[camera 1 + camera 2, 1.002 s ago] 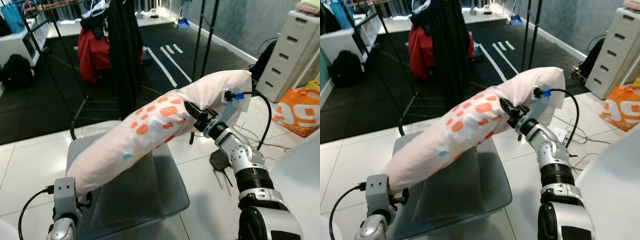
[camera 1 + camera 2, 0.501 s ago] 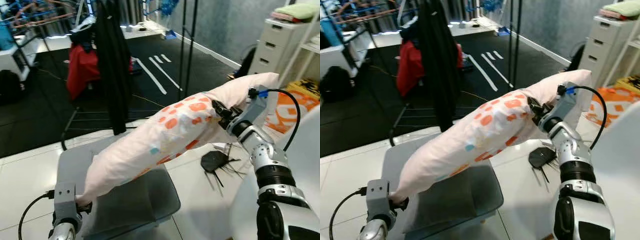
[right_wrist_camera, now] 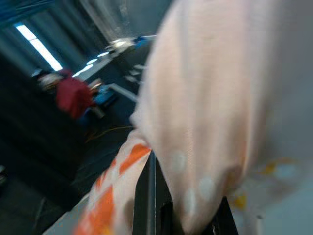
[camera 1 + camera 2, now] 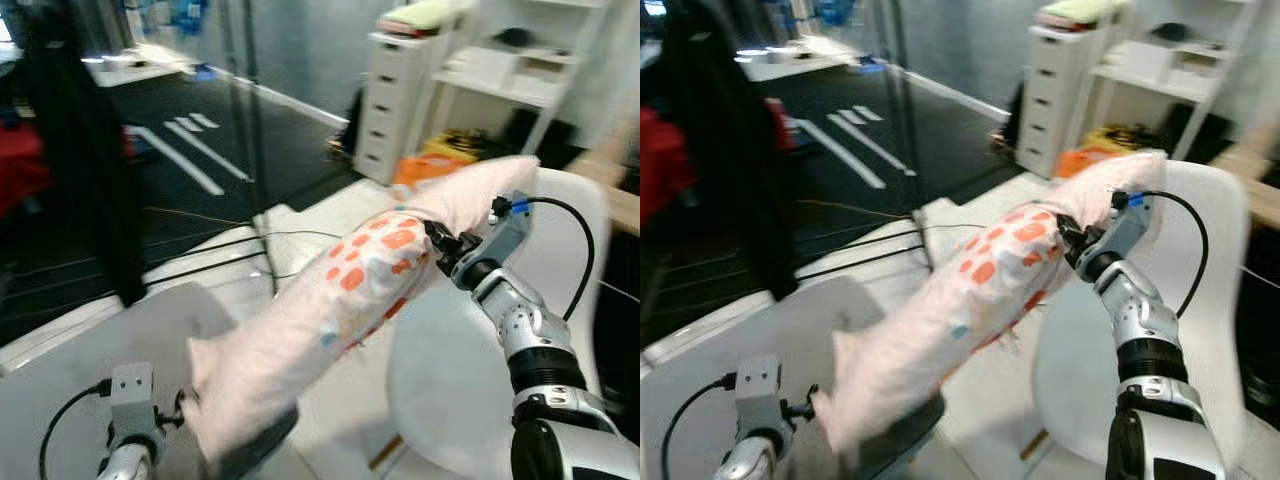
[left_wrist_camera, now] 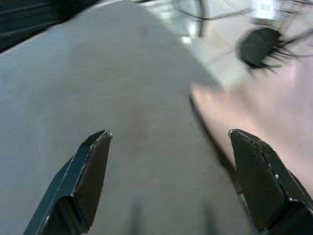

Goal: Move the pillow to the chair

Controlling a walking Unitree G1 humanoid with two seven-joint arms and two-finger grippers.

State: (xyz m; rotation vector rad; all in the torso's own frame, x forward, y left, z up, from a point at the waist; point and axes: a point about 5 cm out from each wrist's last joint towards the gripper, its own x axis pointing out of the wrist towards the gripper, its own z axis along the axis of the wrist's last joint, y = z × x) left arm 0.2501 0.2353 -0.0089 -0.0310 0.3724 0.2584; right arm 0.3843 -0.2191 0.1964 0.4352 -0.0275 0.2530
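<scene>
A long pale pink pillow with orange spots hangs slanted in the air between my two arms. My right gripper is shut on its upper part, the fabric bunched over the black fingers. The upper end reaches over the white chair, whose backrest rises behind my right arm. The pillow's lower end droops beside my left gripper, which stands open over the grey cushion with nothing between its fingers.
A white drawer unit and shelves stand at the back, with an orange bag on the floor before them. Dark clothes hang on a rack at the left. Cables run over the white tiles.
The whole view has swung to the right, bringing the white chair and shelves into sight. The pillow stays in my right gripper and now reaches over the chair.
</scene>
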